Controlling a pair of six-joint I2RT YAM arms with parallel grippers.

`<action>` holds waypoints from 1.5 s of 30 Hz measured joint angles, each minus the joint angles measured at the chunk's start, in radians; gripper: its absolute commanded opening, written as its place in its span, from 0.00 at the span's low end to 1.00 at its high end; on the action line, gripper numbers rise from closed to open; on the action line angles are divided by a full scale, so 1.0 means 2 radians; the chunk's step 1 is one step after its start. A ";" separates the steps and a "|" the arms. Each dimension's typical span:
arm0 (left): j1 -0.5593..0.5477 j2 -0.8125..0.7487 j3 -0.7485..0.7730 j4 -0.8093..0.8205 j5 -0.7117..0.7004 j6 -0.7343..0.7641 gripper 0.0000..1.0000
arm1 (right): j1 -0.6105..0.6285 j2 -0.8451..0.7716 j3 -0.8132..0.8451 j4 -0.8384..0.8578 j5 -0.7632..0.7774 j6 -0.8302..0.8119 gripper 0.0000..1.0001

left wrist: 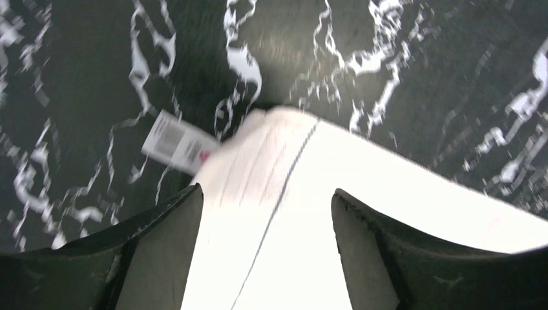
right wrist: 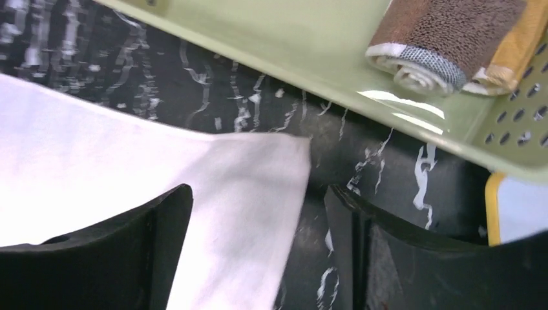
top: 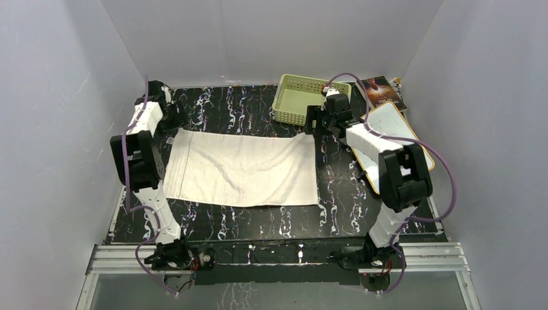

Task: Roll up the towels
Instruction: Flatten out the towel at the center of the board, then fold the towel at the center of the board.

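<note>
The long cream-white towel (top: 239, 168) lies spread flat on the black marbled table. My left gripper (top: 173, 126) hovers over its far left corner (left wrist: 278, 161), open, with nothing between the fingers; a small label (left wrist: 173, 139) sticks out beside that corner. Over the far right corner (right wrist: 258, 168) my right gripper (top: 316, 123) also stands open, one finger above the cloth and the other above bare table. The smaller mustard-yellow and brown towel (right wrist: 452, 39) lies rolled inside the pale green basket (right wrist: 310, 51).
The green basket (top: 304, 97) stands at the back, just behind my right gripper. A white board with an orange rim (top: 394, 139) lies under the right arm, with a book (top: 382, 92) behind it. White walls close in the table on three sides.
</note>
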 measured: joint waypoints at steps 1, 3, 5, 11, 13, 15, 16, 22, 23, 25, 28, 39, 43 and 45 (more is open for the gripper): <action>0.001 -0.025 -0.023 0.007 -0.004 -0.001 0.72 | 0.005 -0.023 -0.013 -0.001 0.007 0.002 0.47; 0.002 -0.086 -0.073 0.020 -0.006 -0.006 0.70 | 0.020 -0.063 -0.030 -0.002 0.016 0.006 0.14; 0.002 -0.144 -0.115 0.036 -0.002 -0.015 0.65 | 0.045 -0.094 -0.038 -0.001 0.017 0.016 0.00; 0.003 -0.275 -0.259 0.106 0.046 -0.064 0.59 | 0.101 -0.126 -0.119 0.015 -0.027 0.063 0.00; 0.003 -0.278 -0.295 0.117 0.063 -0.078 0.59 | 0.101 -0.126 -0.153 0.006 -0.039 0.071 0.00; 0.003 -0.273 -0.326 0.120 0.077 -0.090 0.59 | 0.098 -0.132 -0.190 -0.011 -0.050 0.077 0.00; 0.003 -0.271 -0.334 0.119 0.080 -0.093 0.59 | 0.098 -0.139 -0.206 -0.021 -0.056 0.079 0.00; 0.003 -0.271 -0.340 0.130 0.086 -0.101 0.64 | 0.087 -0.201 -0.268 -0.047 -0.082 0.092 0.00; 0.003 -0.271 -0.340 0.130 0.086 -0.101 0.65 | 0.082 -0.205 -0.273 -0.050 -0.085 0.094 0.00; 0.004 -0.270 -0.337 0.128 0.085 -0.100 0.66 | 0.071 -0.206 -0.279 -0.058 -0.089 0.099 0.00; 0.008 -0.249 -0.308 0.118 0.086 -0.089 0.66 | 0.046 -0.204 -0.282 -0.077 -0.095 0.101 0.00; 0.026 -0.108 -0.094 0.042 0.089 -0.021 0.69 | -0.034 -0.182 -0.270 -0.132 -0.092 0.082 0.00; 0.038 -0.108 -0.075 0.033 0.090 -0.014 0.69 | -0.032 -0.239 -0.263 -0.151 -0.072 0.079 0.00; 0.043 -0.108 -0.076 0.032 0.090 -0.014 0.69 | -0.018 -0.263 -0.235 -0.155 -0.068 0.076 0.00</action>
